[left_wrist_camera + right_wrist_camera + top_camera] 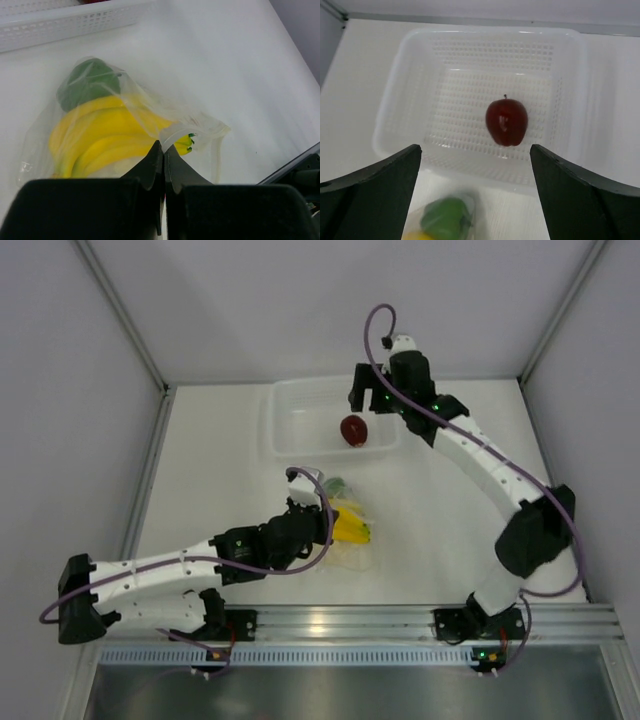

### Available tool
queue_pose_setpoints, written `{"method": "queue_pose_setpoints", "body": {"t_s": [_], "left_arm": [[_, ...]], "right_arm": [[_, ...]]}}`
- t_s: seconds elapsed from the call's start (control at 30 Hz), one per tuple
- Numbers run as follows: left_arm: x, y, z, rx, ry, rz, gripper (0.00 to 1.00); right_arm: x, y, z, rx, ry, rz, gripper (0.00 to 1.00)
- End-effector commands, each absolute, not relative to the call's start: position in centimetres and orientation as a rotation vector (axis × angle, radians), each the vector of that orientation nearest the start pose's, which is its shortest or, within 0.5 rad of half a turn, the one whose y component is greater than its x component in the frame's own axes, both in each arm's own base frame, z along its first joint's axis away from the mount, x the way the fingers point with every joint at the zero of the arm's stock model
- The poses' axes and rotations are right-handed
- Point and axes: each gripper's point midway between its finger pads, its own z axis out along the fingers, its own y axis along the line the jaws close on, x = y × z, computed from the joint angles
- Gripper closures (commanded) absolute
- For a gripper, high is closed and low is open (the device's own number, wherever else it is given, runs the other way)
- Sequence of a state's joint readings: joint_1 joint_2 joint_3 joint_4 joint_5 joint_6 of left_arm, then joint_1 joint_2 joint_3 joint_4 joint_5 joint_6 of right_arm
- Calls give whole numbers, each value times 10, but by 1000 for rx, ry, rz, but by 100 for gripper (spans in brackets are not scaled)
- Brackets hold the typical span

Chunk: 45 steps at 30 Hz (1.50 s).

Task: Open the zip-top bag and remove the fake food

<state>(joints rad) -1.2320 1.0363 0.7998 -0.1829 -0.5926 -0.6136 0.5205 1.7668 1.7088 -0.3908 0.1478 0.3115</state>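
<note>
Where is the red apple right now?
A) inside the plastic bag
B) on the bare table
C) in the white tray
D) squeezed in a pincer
C: the red apple lies on the holed floor of the white tray, and the right pincer above it is open and empty.

Bolted to the silver rail, the left arm and the right arm are wearing white shells between bulky black joint housings. A purple cable is looping along each arm. Green lights are glowing far from the rail and beside it. The left gripper and the right gripper are showing matte black, wedge-shaped fingers.
</note>
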Motion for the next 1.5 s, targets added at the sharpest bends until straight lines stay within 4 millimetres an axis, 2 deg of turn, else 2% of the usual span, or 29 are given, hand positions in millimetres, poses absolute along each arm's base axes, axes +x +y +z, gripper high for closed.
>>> {"method": "queue_pose_setpoints", "body": {"t_s": [0.0, 0.03, 0.07, 0.1, 0.13, 0.17, 0.2, 0.23, 0.27, 0.3, 0.33, 0.37, 0.4, 0.43, 0.5, 0.6, 0.7, 0.83, 0.9, 1.0, 1.03, 1.07, 1.13, 1.17, 1.2, 1.23, 1.3, 1.33, 1.47], "left_arm": [[200, -298, 253, 58, 1879, -706, 100], [202, -299, 255, 15, 1880, -719, 100], [204, -301, 256, -7, 1875, -721, 100], [206, -307, 261, -37, 1870, -744, 100], [208, -309, 264, -54, 1867, -755, 100], [209, -314, 262, -67, 1872, -756, 100], [212, -315, 265, -100, 1866, -760, 100], [214, -319, 273, -147, 1854, -799, 100], [216, -324, 272, -163, 1853, -806, 100], [216, -329, 274, -185, 1850, -831, 100], [217, -337, 288, -198, 1820, -886, 100], [219, -349, 290, -184, 1809, -913, 100], [219, -357, 297, -168, 1795, -939, 100], [220, -366, 316, -178, 1770, -984, 100], [225, -382, 315, -162, 1781, -978, 100], [228, -404, 323, -126, 1782, -993, 100], [228, -421, 316, -60, 1807, -1003, 100], [229, -422, 303, -4, 1833, -988, 100], [225, -421, 299, 100, 1840, -974, 100], [228, -416, 294, 226, 1875, -996, 100], [230, -409, 286, 258, 1910, -975, 100], [244, -395, 287, 238, 1916, -947, 100], [249, -381, 279, 282, 1943, -894, 100], [255, -371, 280, 271, 1948, -867, 100], [256, -366, 278, 282, 1950, -846, 100], [253, -365, 275, 309, 1958, -853, 100], [247, -368, 264, 360, 1980, -863, 100], [242, -372, 261, 396, 1990, -893, 100], [235, -381, 232, 467, 2058, -900, 100]], "right_arm": [[389, 246, 342, -165, 1876, 643, 11], [372, 247, 313, -143, 1908, 688, 13], [356, 245, 310, -138, 1899, 724, 18], [332, 236, 330, -131, 1829, 767, 21], [316, 237, 302, -119, 1866, 798, 23], [302, 236, 298, -125, 1862, 831, 28], [282, 229, 312, -124, 1807, 873, 30], [269, 228, 289, -111, 1848, 898, 32], [259, 226, 289, -111, 1830, 933, 37], [244, 222, 300, -115, 1778, 975, 39], [235, 222, 287, -111, 1799, 1003, 39], [227, 221, 282, -123, 1814, 1022, 40], [218, 219, 285, -136, 1803, 1046, 41], [213, 217, 278, -146, 1825, 1041, 42], [201, 209, 278, -149, 1812, 1044, 43], [192, 198, 274, -176, 1784, 1012, 45], [192, 188, 256, -227, 1836, 907, 45], [200, 181, 235, -184, 1881, 832, 46], [203, 181, 225, -161, 1894, 828, 46], [209, 187, 210, -124, 1900, 860, 48], [209, 189, 195, -115, 1922, 865, 49], [213, 195, 202, -102, 1866, 903, 49], [211, 205, 187, -74, 1859, 965, 50], [214, 209, 194, -65, 1809, 986, 50], [216, 213, 186, -66, 1823, 974, 50], [208, 223, 184, -111, 1832, 990, 49], [213, 229, 178, -146, 1835, 920, 48], [205, 241, 183, -203, 1822, 933, 46], [202, 257, 181, -322, 1792, 849, 43]]}}
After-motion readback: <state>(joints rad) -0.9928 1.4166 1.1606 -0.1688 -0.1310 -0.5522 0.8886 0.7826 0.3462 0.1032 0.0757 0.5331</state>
